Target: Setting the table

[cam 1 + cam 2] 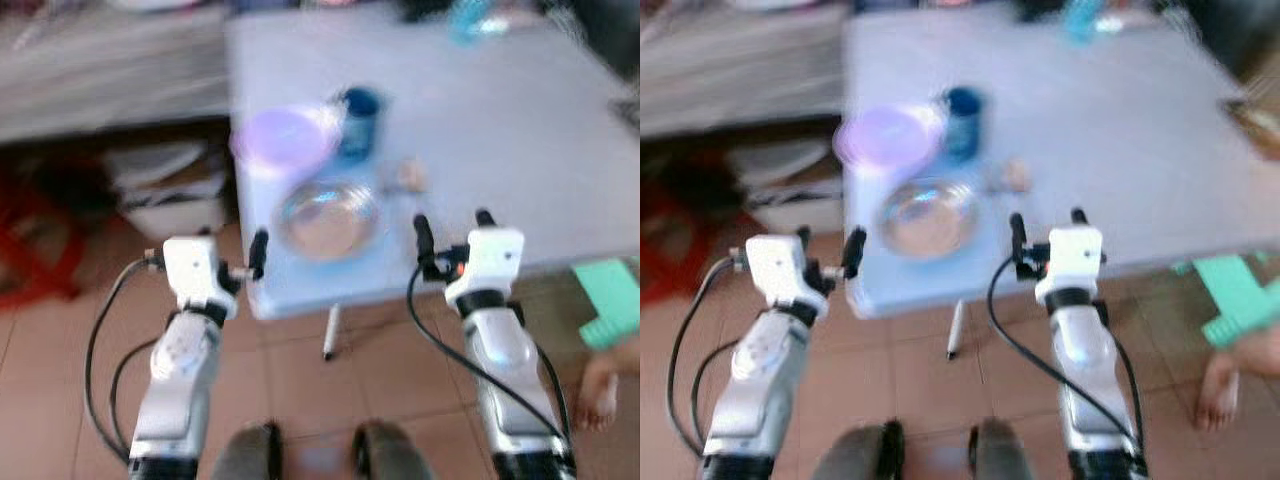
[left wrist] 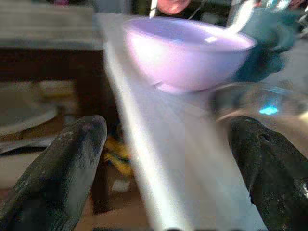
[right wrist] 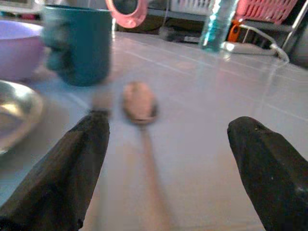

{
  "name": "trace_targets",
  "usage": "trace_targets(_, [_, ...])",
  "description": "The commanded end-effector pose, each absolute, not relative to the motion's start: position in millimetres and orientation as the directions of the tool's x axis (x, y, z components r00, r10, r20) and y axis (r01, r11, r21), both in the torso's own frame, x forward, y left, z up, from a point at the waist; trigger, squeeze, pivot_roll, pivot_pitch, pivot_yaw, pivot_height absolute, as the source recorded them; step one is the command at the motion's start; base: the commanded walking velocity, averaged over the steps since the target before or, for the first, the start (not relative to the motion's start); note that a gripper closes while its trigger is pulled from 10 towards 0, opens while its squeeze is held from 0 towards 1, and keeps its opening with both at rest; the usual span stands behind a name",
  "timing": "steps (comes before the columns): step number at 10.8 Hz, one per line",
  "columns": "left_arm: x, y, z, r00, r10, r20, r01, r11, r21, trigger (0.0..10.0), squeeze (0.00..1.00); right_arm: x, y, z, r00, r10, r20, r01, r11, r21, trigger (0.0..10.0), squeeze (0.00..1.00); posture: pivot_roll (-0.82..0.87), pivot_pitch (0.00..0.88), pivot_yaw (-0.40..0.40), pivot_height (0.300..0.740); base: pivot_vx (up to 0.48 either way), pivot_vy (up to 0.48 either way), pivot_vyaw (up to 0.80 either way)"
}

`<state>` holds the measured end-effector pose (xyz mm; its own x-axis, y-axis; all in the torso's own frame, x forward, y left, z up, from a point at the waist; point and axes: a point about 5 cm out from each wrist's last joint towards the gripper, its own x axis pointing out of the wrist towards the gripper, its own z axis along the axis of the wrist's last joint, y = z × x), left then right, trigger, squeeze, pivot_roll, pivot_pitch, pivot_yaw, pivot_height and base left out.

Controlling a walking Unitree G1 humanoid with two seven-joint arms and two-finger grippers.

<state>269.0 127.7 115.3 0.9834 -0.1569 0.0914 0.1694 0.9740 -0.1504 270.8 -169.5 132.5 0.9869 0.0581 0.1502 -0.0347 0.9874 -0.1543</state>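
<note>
I have both arms raised at the near edge of the table (image 1: pixel 560 150). My left gripper (image 2: pixel 163 168) sits at its near left corner, fingers spread wide and holding nothing; my right gripper (image 3: pixel 168 168) is just over the edge, equally wide and empty. Just beyond lies a metal bowl (image 1: pixel 328 215), then a spoon (image 3: pixel 139 103) beside it, with a lilac bowl (image 1: pixel 283 138) and a teal mug (image 1: pixel 359 122) behind. I judge the setting about done: the dishes are laid out together at one corner. Most of the tabletop is bare. A bottle (image 3: pixel 217 24) stands far off. A person's bare foot (image 1: pixel 1220 390) is near my right side.
</note>
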Motion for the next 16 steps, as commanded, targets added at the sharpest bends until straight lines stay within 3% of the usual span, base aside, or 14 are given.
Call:
trace_targets(1, [265.1,131.2,110.7,0.987,-0.146,0.074,0.155,0.978,-0.139,10.0,0.0,268.3,-167.2,134.9,0.984,0.071,0.161,-0.045,0.987,-0.157,10.0,0.0,-0.09,0.152,0.014,0.74,0.0,0.0,0.76])
trace_targets(4, [264.7,135.2,116.0,0.988,-0.127,0.089,0.139,0.98,-0.141,10.0,0.0,269.4,-165.6,139.9,0.98,0.08,0.18,-0.056,0.989,-0.136,10.0,0.0,-0.08,0.154,0.014,0.74,0.0,0.0,0.7])
trace_targets(9, [257.0,136.5,111.6,0.98,-0.19,0.068,0.197,0.97,-0.139,10.0,0.0,270.5,-184.9,136.4,0.986,-0.068,0.15,0.079,0.994,-0.073,10.0,0.0,-0.08,0.165,0.018,0.74,0.0,0.0,0.0])
trace_targets(14, [255.1,133.0,113.2,0.973,-0.219,0.071,0.227,0.966,-0.124,10.0,0.0,273.2,-194.2,139.6,0.983,-0.122,0.14,0.128,0.991,-0.033,10.0,0.0,-0.08,0.174,0.02,0.74,0.0,0.0,0.0])
trace_targets(16, [255.0,133.8,119.3,0.968,-0.229,0.098,0.241,0.963,-0.122,10.0,0.0,274.8,-192.5,146.8,0.982,-0.079,0.171,0.092,0.993,-0.075,10.0,0.0,-0.08,0.18,0.025,0.74,0.0,0.0,0.4])
